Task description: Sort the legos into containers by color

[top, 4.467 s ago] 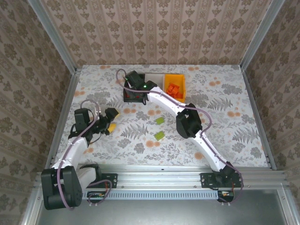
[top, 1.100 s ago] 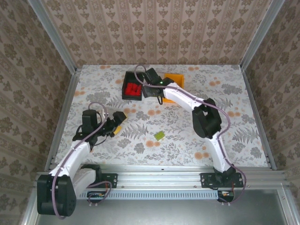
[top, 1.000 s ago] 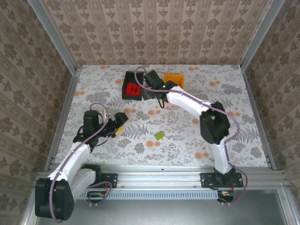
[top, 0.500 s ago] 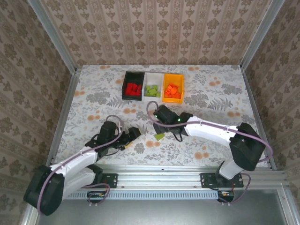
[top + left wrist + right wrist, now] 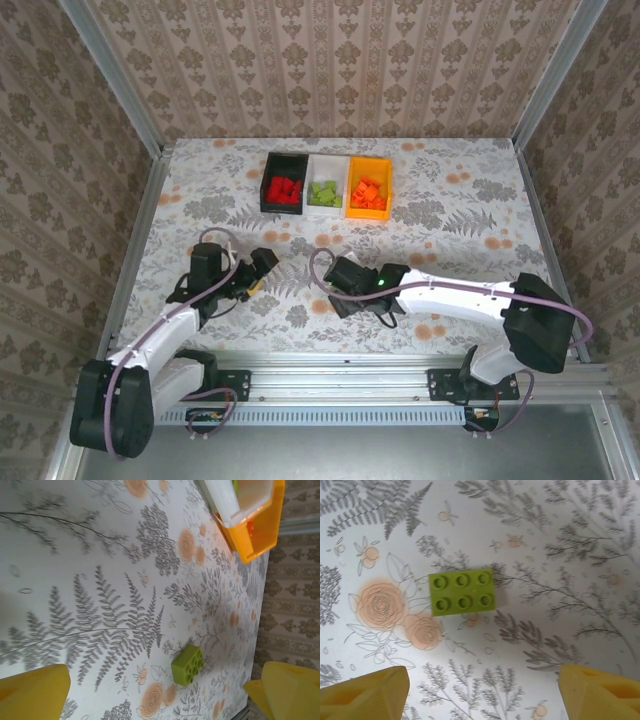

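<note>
Table wide open through the middle & right side, bare floral cloth. Metal rails run down both sides, papered walls close in right behind them & at the far end.

Three bins in a row at the far edge, centre:
- black bin w/ red bricks
- white bin w/ green bricks
- orange bin w/ orange bricks

All three are well apart from both arms.

One green brick is out on the table, near side, about centre. It lies flat, studs up, two rows of three. Right tool hangs right over it, yellow tips spread wide. The brick sits just ahead of the gap, touching neither tip, so nothing is gripped. Right arm stretches low across the near right of the table.

Left tool is off to the left, jaws as wide as they go, empty, pointed across toward the brick. From its camera the brick shows between the two tips but further out, w/ white & orange bins beyond. Bare cloth between left tool & brick, nothing in the way there.
</note>
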Controlling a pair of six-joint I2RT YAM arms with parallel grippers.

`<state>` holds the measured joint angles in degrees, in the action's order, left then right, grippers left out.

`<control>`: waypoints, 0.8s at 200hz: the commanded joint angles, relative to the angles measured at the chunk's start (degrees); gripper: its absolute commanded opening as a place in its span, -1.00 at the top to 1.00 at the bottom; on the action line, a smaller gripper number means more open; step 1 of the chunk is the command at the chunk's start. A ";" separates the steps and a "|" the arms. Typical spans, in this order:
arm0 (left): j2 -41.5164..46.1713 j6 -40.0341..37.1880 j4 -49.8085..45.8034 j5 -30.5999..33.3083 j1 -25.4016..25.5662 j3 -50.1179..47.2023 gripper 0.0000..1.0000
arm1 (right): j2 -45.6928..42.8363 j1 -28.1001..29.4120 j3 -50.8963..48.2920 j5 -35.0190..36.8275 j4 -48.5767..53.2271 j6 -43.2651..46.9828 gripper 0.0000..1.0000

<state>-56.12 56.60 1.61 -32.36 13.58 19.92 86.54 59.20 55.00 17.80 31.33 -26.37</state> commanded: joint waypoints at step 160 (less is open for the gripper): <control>5.51 -2.97 -6.20 -4.03 -4.15 -2.43 -1.00 | 22.77 -7.50 10.36 -1.68 -8.86 5.03 -0.59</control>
<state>-51.59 55.35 -3.90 -35.42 10.00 18.35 107.44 53.21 65.67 15.40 23.81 -22.35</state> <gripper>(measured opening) 0.997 0.809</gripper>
